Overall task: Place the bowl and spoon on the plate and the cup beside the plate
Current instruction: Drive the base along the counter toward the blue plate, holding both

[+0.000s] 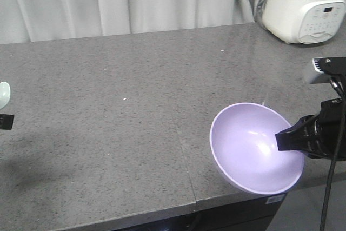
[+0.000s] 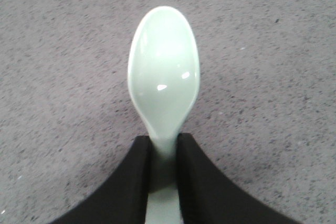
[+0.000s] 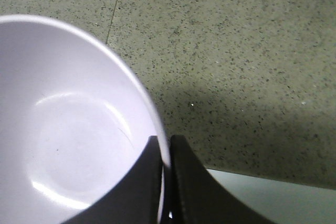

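My right tool is pinching the rim of the bowl, one finger inside and one outside, closed down to the thin wall. The bowl is hanging tilted over the front right corner of the bench. My left tool is squeezing the handle of the spoon near the left edge. I am not seeing the plate or the cup. The glossy rim is giving little grip, so I am judging that the bowl could swing or slip out, and here it would be falling past the front edge.
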### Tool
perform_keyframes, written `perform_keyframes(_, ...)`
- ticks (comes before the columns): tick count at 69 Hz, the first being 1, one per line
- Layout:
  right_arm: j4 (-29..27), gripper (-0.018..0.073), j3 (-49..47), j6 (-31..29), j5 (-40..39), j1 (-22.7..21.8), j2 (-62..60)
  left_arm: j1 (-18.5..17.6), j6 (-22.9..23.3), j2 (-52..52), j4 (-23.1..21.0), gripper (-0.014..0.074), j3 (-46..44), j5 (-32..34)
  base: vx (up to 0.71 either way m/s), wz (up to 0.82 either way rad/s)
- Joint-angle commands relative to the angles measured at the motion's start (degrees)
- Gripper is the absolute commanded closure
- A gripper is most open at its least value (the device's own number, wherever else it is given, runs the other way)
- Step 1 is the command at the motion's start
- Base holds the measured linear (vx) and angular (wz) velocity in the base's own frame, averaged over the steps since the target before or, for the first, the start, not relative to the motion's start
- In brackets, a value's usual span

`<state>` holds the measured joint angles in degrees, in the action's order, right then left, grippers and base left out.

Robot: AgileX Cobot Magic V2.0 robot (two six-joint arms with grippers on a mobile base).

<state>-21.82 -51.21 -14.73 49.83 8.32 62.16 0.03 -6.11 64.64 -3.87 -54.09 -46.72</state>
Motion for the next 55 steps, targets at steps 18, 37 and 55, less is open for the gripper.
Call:
perform_keyframes(18,-1.3,0.0560,-1.5,-0.3,-2.3,-0.1,-1.1,0.1,0.0,-1.2,-0.8,0.0541,-1.4,3.0,-0.02,-0.22)
perform_keyframes(37,-1.3,0.0560,-1.5,-0.3,-2.3,-0.1,-1.1,0.1,0.0,-1.2,-0.8,0.0541,-1.4,3.0,-0.03,-0.19)
perform_keyframes(55,-1.3,0.0560,-1.5,-0.3,-2.3,-0.1,-1.1,0.1,0.0,-1.2,-0.8,0.0541,-1.4,3.0,-0.03,-0.18)
